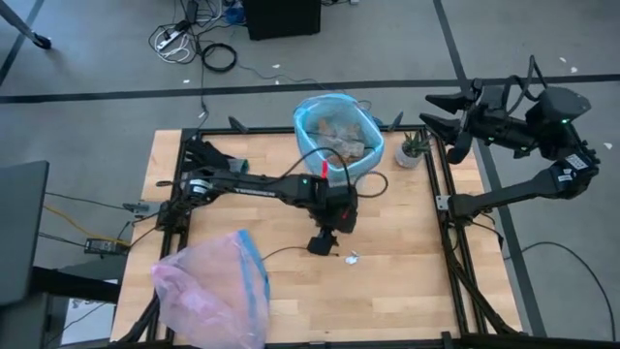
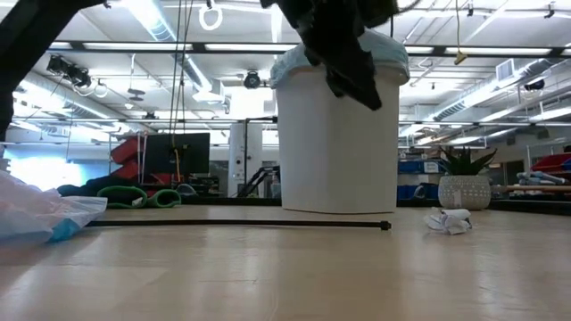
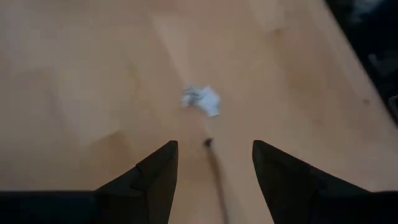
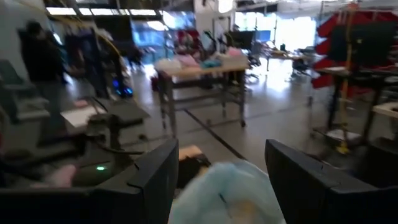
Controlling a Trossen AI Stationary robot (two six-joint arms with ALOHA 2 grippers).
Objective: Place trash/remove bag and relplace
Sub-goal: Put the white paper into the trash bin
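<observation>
A small crumpled clear wrapper (image 3: 202, 99) lies on the wooden table (image 1: 407, 291) near its middle, also seen in the high view (image 1: 351, 258) and the low view (image 2: 449, 221). My left gripper (image 3: 214, 144) hangs open above the table just short of it, pointing steeply down (image 1: 325, 244). The white bin (image 2: 339, 134) stands at the far edge, lined with the light-blue bag (image 1: 334, 136) and holding trash. My right gripper (image 1: 436, 111) is open, raised high off the table's far right; its own view (image 4: 222, 144) looks over the bag (image 4: 230, 193).
A pale pink bag (image 1: 213, 291) lies at the near left corner. A small potted plant (image 1: 412, 150) stands right of the bin. A thin dark stick (image 2: 241, 224) lies on the table, its end (image 3: 208, 143) below my left fingers.
</observation>
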